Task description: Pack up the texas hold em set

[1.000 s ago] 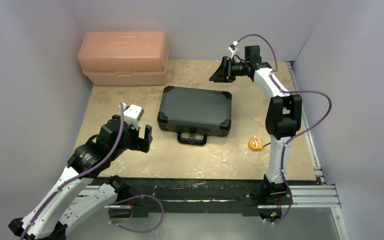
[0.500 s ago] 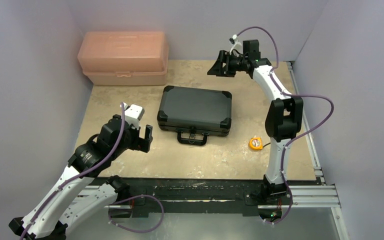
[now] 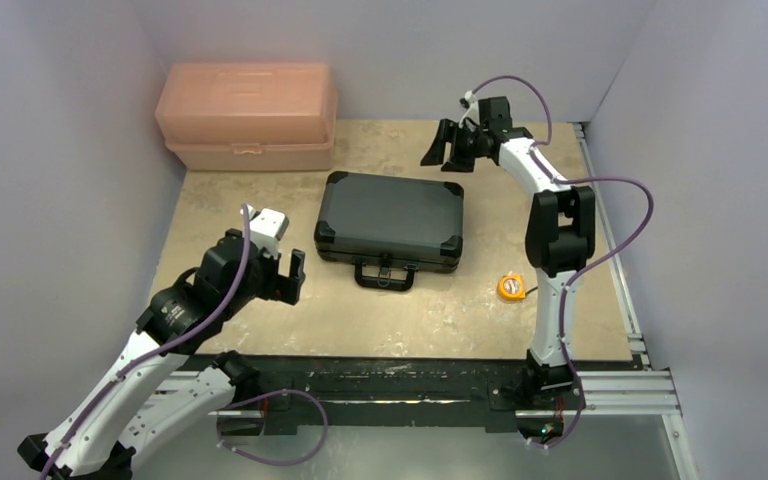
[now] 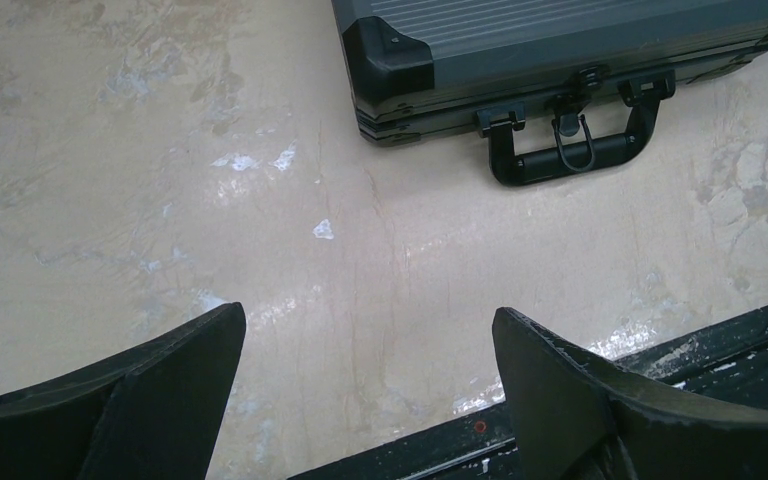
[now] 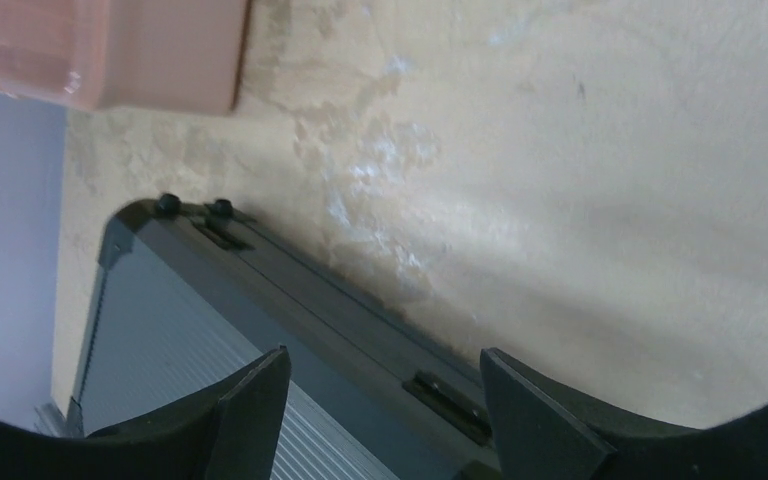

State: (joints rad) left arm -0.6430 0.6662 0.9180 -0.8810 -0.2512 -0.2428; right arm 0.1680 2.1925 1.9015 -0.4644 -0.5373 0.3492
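Observation:
The black hard case (image 3: 390, 220) lies closed flat mid-table, its handle (image 3: 385, 276) toward the arms. No chips, cards, buttons or dice show. In the left wrist view the case's front corner (image 4: 390, 60) and handle (image 4: 570, 150) sit at the top. My left gripper (image 3: 293, 277) is open and empty, left of the handle, over bare table (image 4: 365, 330). My right gripper (image 3: 442, 147) is open and empty, raised behind the case's far right corner. The right wrist view shows the case's hinged back edge (image 5: 290, 300) between its jaws (image 5: 385, 375).
A salmon-pink plastic box (image 3: 248, 115) stands closed at the back left; its corner shows in the right wrist view (image 5: 110, 50). A small orange tape measure (image 3: 511, 287) lies right of the case. Grey walls close in left, back and right.
My right gripper has swung slightly, rising and then coming back down toward the case's far edge. The left arm and the case have not moved.

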